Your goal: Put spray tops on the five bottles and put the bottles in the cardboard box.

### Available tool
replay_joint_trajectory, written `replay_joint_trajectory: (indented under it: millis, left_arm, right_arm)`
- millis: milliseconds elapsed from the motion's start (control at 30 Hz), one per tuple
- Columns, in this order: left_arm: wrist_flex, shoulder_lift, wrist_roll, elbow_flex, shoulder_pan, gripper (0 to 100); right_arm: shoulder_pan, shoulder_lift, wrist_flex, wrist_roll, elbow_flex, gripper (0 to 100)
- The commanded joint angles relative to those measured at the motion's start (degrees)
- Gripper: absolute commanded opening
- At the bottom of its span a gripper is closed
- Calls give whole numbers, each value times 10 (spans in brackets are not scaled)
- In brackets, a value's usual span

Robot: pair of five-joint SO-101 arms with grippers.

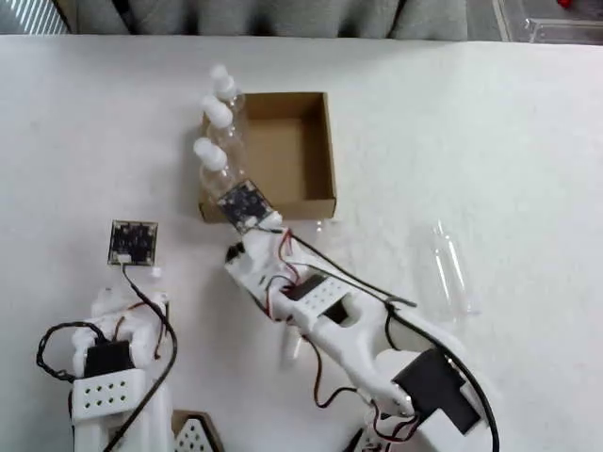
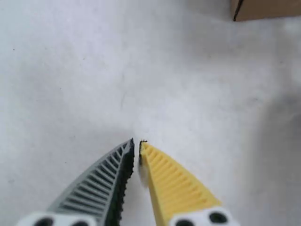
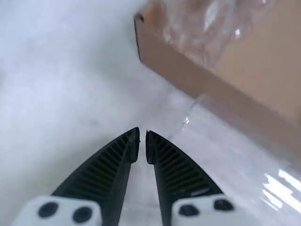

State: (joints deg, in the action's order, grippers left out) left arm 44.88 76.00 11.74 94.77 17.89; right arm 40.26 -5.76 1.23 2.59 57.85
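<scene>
Hovering by the box's (image 1: 283,155) near corner, the right gripper (image 3: 142,134) has its fingers pressed together, empty; the left gripper (image 2: 137,143), equally closed and empty, hangs over bare surface. Three capped bottles (image 1: 217,113) stand at the box's left wall. A topless bottle (image 1: 452,268) lies apart, likely next to be fetched, which calls for opened fingers.

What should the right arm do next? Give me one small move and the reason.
Probably open the right gripper, whose jaws are shut on nothing just over the table, and bring it to the clear bottle lying beside the cardboard box. Three topped bottles already stand in the box, so this one looks like the nearest left to handle.
</scene>
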Motion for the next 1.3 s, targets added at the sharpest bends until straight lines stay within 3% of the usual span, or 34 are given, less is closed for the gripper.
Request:
replay_joint_trajectory:
  millis: [0, 333, 533, 667, 833, 1000, 1267]
  left_arm:
    - [-15, 8, 7, -3, 3, 20]
    - [-16, 8, 7, -3, 2, 20]
    - [-16, 8, 7, -3, 2, 20]
    - [-16, 8, 7, -3, 2, 20]
    - [-16, 8, 7, -3, 2, 20]
    - [-16, 8, 7, -3, 3, 20]
    - [-16, 8, 7, -3, 4, 20]
  right_arm:
    - [-27, -83, 15, 7, 38, 15]
    - [-204, -247, 22, 7, 135, 15]
    - [-272, -308, 160, 7, 135, 15]
    - [-238, -374, 237, 2, 118, 15]
    - [-94, -458, 260, 1, 99, 15]
    - [29, -446, 133, 0, 130, 15]
    - [38, -225, -95, 1, 120, 15]
